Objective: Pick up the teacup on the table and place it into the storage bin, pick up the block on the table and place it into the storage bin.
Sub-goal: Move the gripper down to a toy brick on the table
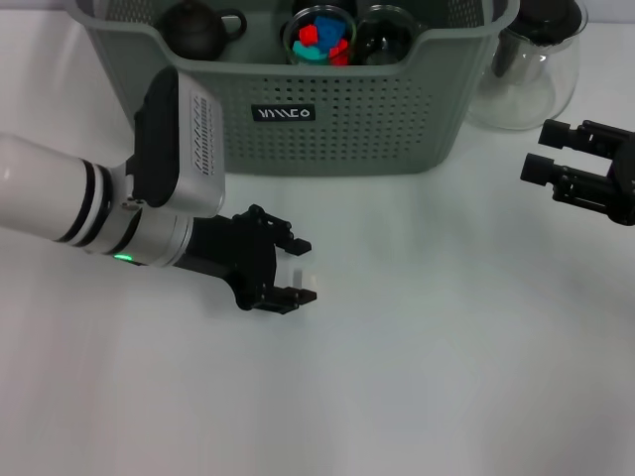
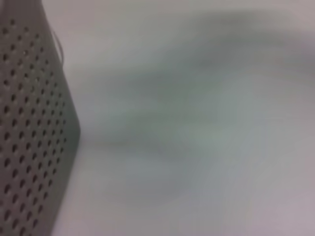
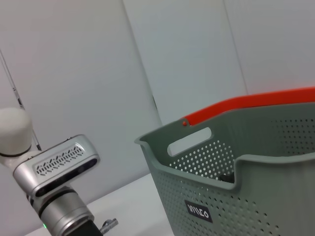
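left gripper: black pincer on a white and silver arm, low over the white table, in front of the bin. its fingers stand apart around a small pale object; too washed out against the table to name, and contact with the pads cannot be told.

storage bin: grey-green perforated basket, just beyond the left pincer, standing on the table. a dark label with white lettering sits on the wall facing the pincer. in the right wrist view the same bin shows a cut-out handle and a red-orange strip behind its far rim; the left arm's silver wrist housing shows beside it.

contents of the bin, left to right: dark teapot; clear round container holding red and blue blocks; a second clear container, dark inside. no teacup can be made out for certain.

glass pitcher: clear, black lid, just right of the bin, beyond the right pincer.

right gripper: black pincer at the right edge, above the table, well apart from the left pincer and near the pitcher; fingers parted, nothing between them.

left wrist view: perforated bin wall close by, the rest blurred.
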`<act>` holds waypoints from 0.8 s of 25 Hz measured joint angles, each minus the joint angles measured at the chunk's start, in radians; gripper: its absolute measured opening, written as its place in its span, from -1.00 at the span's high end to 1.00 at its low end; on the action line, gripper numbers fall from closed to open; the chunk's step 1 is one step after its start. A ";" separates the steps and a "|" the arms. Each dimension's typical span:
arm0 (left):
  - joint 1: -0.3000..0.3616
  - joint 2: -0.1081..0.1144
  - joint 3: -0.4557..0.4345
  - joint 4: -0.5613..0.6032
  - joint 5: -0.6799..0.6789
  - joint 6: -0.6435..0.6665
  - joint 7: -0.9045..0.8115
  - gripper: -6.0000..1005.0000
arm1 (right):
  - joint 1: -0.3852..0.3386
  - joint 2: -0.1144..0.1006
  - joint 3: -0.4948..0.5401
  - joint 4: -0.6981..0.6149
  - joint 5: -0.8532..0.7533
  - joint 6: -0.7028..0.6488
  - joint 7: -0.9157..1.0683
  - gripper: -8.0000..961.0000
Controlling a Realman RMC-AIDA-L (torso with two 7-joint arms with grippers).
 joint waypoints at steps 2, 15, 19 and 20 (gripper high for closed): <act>0.000 0.000 0.000 -0.017 -0.005 -0.009 0.007 -0.18 | 0.000 0.001 0.001 -0.001 0.000 0.000 0.006 -0.42; -0.010 0.000 0.020 -0.074 -0.025 -0.068 0.027 -0.12 | 0.011 0.000 -0.001 0.001 0.000 0.008 0.021 -0.42; -0.012 0.000 0.034 -0.081 -0.035 -0.087 0.025 -0.02 | 0.011 0.000 0.001 0.002 0.000 0.008 0.021 -0.42; -0.012 0.000 0.035 -0.080 -0.035 -0.086 0.025 0.01 | 0.011 0.000 0.001 0.002 0.000 0.008 0.021 -0.42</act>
